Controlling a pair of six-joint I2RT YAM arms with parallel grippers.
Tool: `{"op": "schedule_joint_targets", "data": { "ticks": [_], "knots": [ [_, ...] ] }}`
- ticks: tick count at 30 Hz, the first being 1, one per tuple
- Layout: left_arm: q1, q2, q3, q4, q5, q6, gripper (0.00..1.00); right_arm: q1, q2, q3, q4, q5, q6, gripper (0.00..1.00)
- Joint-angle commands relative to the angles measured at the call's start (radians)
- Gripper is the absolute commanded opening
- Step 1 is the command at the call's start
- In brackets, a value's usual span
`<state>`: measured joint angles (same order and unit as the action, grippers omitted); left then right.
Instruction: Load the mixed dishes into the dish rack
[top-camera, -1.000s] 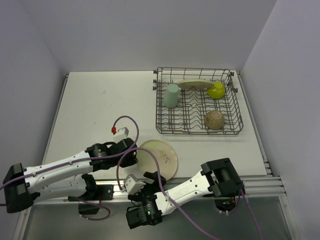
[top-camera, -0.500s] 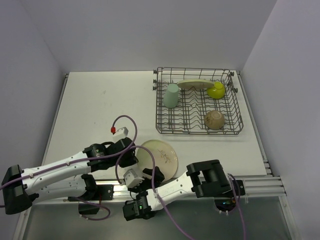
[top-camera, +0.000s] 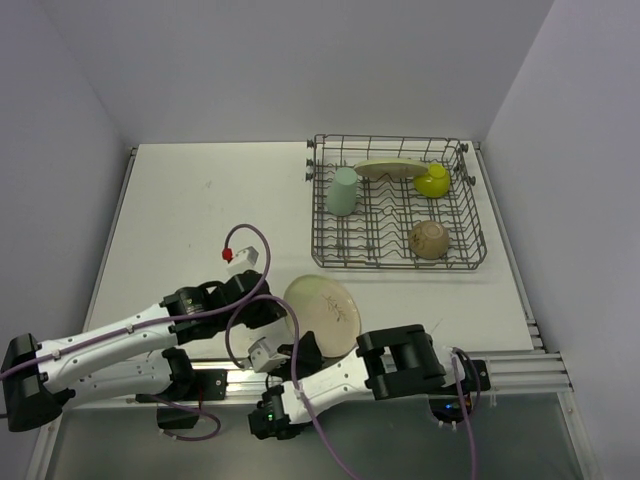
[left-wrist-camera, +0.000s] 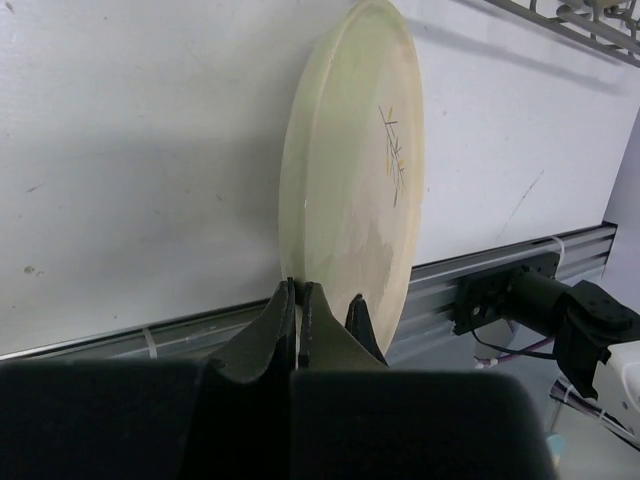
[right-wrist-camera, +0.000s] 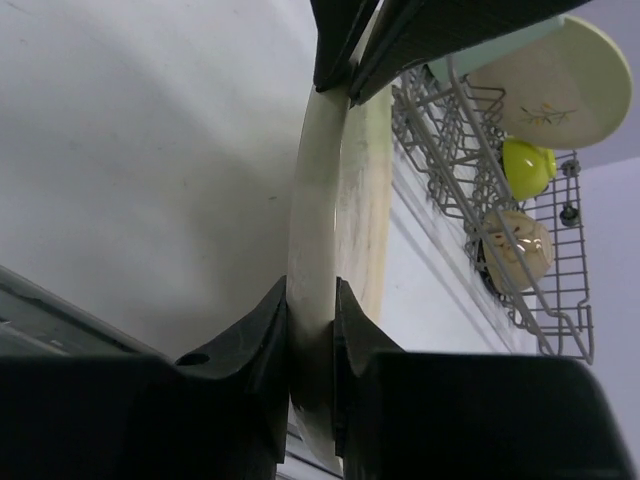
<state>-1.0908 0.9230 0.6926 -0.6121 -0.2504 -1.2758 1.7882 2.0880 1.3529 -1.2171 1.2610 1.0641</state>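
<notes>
Top external: plate (top-camera: 325, 312) tilted near front edge of table (top-camera: 190, 220), rim pinched in both arms' jaws.

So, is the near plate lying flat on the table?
No, the plate stands tipped up, its rim pinched by the right fingers.

We see the tilted plate (top-camera: 325, 312) raised off the bench (top-camera: 190, 210) at its near edge. The left hand (top-camera: 278, 312) is at its left rim and the right hand (top-camera: 305, 348) at its near rim. Far right, the dish rack (top-camera: 385, 228) holds a mint cup (top-camera: 342, 192), a second plate (top-camera: 390, 168), a lime bowl (top-camera: 432, 181) and a tan cup (top-camera: 428, 239).
</notes>
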Motion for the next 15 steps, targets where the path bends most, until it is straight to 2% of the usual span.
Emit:
{"op": "schedule_joint_targets", "data": {
  "ticks": [1,5,6,8,9,10,12,15],
  "knots": [
    [-0.009,0.000,0.013,0.005,0.025,0.012,0.00,-0.016,0.017,0.025,-0.082,0.041,0.195,0.00],
    [-0.009,-0.006,0.016,-0.005,0.011,-0.003,0.00,-0.010,0.007,0.009,-0.107,0.031,0.232,0.00],
    [-0.009,-0.013,0.022,-0.014,0.007,-0.011,0.06,-0.006,0.001,0.006,-0.114,0.028,0.255,0.00],
    [-0.009,-0.027,0.037,-0.040,-0.024,-0.019,0.33,0.002,-0.009,-0.005,-0.145,0.023,0.276,0.00],
    [-0.008,-0.048,0.042,-0.049,-0.035,-0.020,0.58,0.007,-0.016,-0.009,-0.160,0.020,0.319,0.00],
    [-0.009,-0.059,0.051,-0.060,-0.049,-0.023,0.69,0.017,-0.020,-0.017,-0.173,0.015,0.329,0.00],
    [-0.009,-0.091,0.082,-0.107,-0.099,-0.028,0.85,0.026,-0.048,-0.024,-0.205,-0.001,0.376,0.00],
    [-0.009,-0.116,0.142,-0.205,-0.174,-0.037,0.92,0.046,-0.117,-0.044,-0.196,-0.025,0.378,0.00]
  ]
}}
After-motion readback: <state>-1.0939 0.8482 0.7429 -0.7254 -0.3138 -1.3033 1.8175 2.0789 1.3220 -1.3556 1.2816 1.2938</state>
